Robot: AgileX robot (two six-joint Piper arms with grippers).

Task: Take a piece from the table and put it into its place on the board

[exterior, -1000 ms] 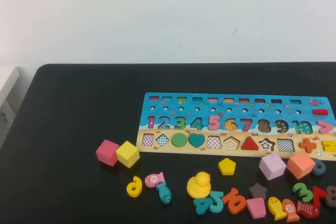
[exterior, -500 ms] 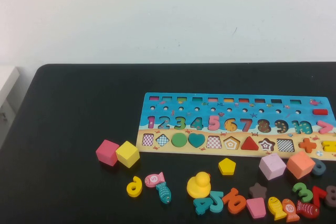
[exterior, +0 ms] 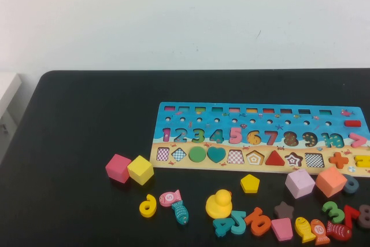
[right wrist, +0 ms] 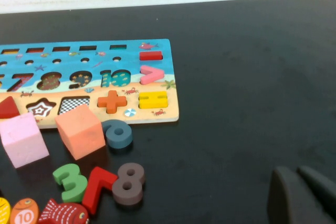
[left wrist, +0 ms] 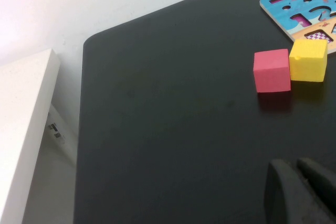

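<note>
The piece, a small flat yellow pentagon, lies on the black table just in front of the board. The board's pentagon cut-out sits in its sandy strip, directly behind the piece. Neither arm shows in the high view. My left gripper hovers shut and empty over bare table, left of a pink cube and a yellow cube. My right gripper is shut and empty over the table, off the board's right end. The piece is out of both wrist views.
A pink cube and yellow cube stand left of the board. A yellow duck, lilac cube, orange cube, loose numbers and fish crowd the front edge. A white ledge borders the table's left.
</note>
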